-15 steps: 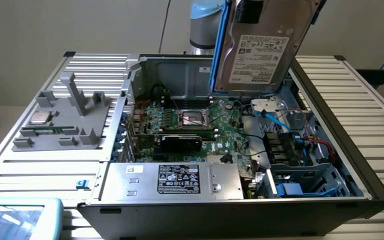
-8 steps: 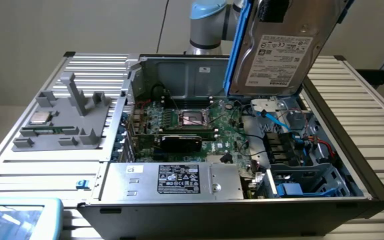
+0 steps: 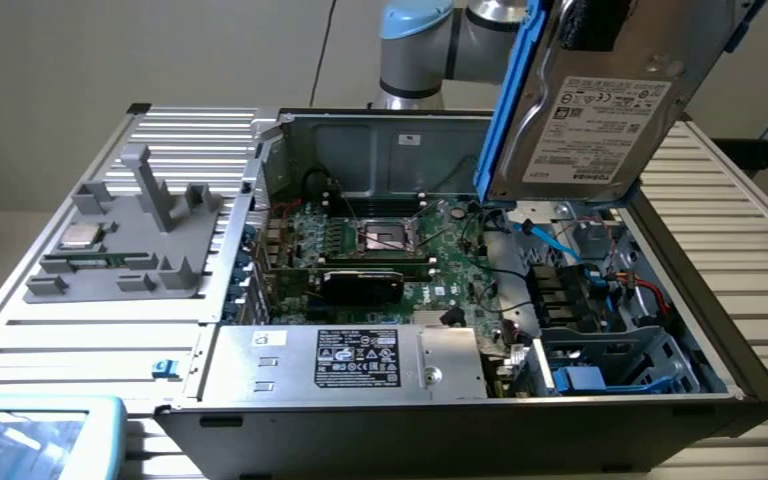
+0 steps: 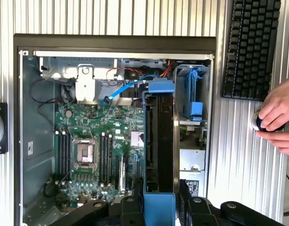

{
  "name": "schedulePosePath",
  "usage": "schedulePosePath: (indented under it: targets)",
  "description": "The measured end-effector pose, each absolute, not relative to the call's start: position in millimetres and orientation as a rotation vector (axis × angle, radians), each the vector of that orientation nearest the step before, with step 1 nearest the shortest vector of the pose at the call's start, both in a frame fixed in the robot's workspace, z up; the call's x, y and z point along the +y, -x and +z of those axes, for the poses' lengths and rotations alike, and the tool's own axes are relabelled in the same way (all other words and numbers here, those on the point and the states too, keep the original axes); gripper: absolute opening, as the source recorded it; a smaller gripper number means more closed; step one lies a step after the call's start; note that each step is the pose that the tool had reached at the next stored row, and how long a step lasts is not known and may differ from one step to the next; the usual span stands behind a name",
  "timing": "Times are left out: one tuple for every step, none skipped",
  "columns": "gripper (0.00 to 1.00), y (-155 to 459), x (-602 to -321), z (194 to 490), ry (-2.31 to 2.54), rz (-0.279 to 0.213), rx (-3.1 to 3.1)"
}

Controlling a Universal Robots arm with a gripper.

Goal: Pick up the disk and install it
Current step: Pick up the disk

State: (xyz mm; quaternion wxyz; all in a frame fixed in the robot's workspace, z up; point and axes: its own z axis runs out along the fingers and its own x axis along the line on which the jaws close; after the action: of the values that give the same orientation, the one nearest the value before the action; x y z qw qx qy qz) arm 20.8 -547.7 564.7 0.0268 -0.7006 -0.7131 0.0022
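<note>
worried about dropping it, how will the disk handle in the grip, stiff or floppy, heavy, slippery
Probably stiff: the disk is a metal slab in a blue frame, held on edge above the case without sagging. Being metal, it is likely heavy for its size. The smooth plastic frame might slip in the tool.

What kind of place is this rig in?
Likely a robotics lab test cell for PC assembly: an open black desktop computer case sits on a ribbed metal table, the gripper holds a grey-metal hard drive in a blue plastic carrier above it, and a grey parts fixture stands beside it.
</note>
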Motion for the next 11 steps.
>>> schedulePosePath:
  targets:
    - [0.37, -23, -549, 565, 2.164, 0.006, -2.203]
    - [0.37, -25, -551, 565, 2.164, 0.006, -2.202]
    - [0.37, -27, -553, 565, 2.164, 0.005, -2.202]
    - [0.37, -28, -554, 566, 2.163, 0.005, -2.202]
    - [0.37, -30, -556, 566, 2.163, 0.004, -2.202]
    - [0.37, -32, -558, 566, 2.163, 0.004, -2.202]
    - [0.37, -34, -560, 566, 2.163, 0.003, -2.201]
    - [0.37, -36, -561, 566, 2.162, 0.003, -2.201]
    - [0.37, -37, -563, 566, 2.162, 0.002, -2.201]
    - [0.37, -39, -564, 566, 2.162, 0.002, -2.201]
    - [0.37, -40, -565, 566, 2.161, 0.001, -2.200]
